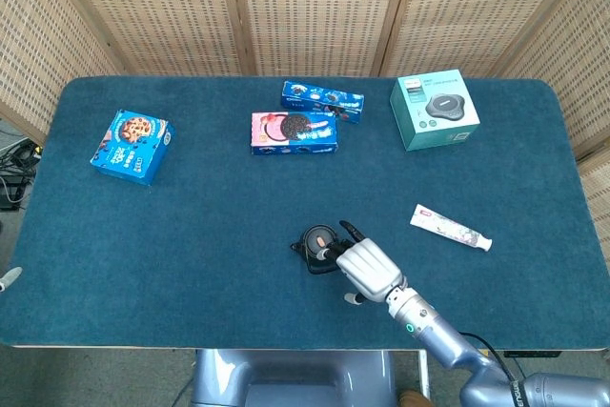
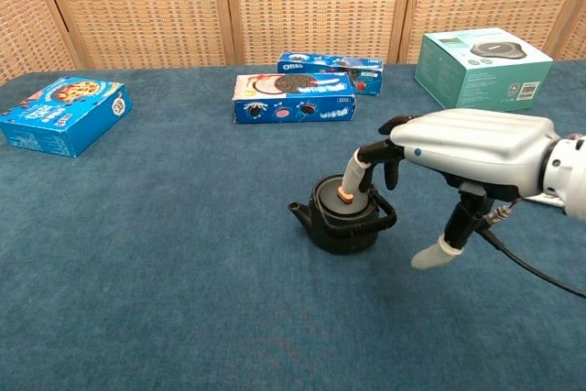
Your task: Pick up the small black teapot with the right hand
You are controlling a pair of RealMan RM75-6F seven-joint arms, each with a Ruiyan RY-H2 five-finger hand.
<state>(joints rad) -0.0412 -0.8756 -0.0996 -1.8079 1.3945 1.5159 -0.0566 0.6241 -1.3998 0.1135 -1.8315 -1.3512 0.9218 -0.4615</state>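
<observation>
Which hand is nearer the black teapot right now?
Right. The right hand is over the black teapot, fingertips at its lid, not yet gripping it. Of the left hand only a tip shows, at the table's far left edge.

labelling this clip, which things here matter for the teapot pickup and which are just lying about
In the job:
small black round teapot
right hand, fingers over its lid

Lying about:
blue cookie box
two blue Oreo boxes
teal carton
white tube
</observation>
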